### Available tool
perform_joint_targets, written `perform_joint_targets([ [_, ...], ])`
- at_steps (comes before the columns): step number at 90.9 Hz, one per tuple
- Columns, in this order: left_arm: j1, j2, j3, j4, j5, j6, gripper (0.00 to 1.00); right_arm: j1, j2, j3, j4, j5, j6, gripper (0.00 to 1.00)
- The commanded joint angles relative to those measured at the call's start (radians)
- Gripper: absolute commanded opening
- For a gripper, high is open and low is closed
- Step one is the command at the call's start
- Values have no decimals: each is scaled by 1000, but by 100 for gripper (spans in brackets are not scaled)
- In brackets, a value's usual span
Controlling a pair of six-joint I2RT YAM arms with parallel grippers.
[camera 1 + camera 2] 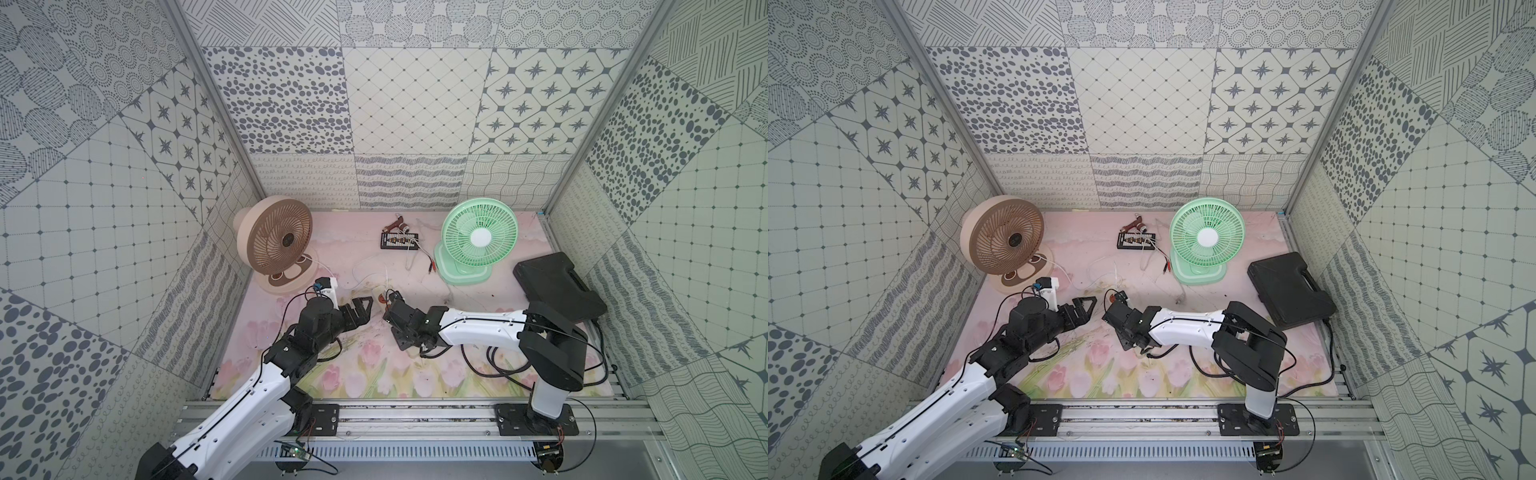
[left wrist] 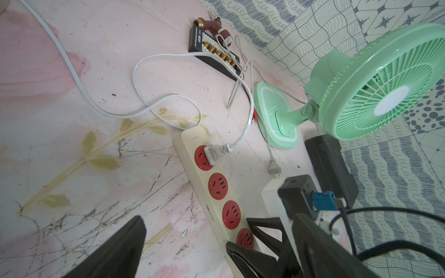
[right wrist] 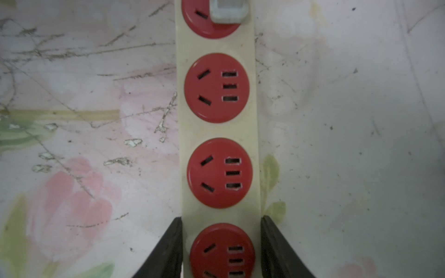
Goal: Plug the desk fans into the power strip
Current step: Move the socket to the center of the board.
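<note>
Both arms reach low from the front rail to the middle of the table (image 1: 291, 328), wrists nearly meeting. The right claw (image 3: 221, 217) grasps the cream power strip (image 3: 218, 130) across its width at the end socket, and the left claw (image 2: 183, 232) hangs released, spread wide to the left of the plugged end. The power strip lies mid-table with four red sockets (image 2: 218, 186), one filled by a white plug (image 2: 214, 154). Two fans stand behind, one beige fan (image 1: 276, 241) and one green fan (image 1: 478, 237), with a second plug (image 2: 274, 169) lying loose nearby.
</note>
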Motion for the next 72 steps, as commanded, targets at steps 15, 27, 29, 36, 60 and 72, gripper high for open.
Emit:
perform_joint_targets([
  [15,2,-2,7,4,-22,12,100,-29,-7,-22,129,-80,3,58],
  [27,1,-3,8,5,-25,19,99,-29,-138,-66,130,-75,0,73],
  [29,2,-5,8,5,-27,20,99,-30,-157,-74,130,-72,-3,75],
  [36,2,-17,1,7,-33,27,99,-33,-226,-98,130,-73,-13,81],
  [60,-2,-58,-1,-5,-52,54,99,-65,-512,-225,128,-89,-34,97],
  [72,-12,-56,0,0,-52,67,99,-77,-682,-297,120,18,28,97],
])
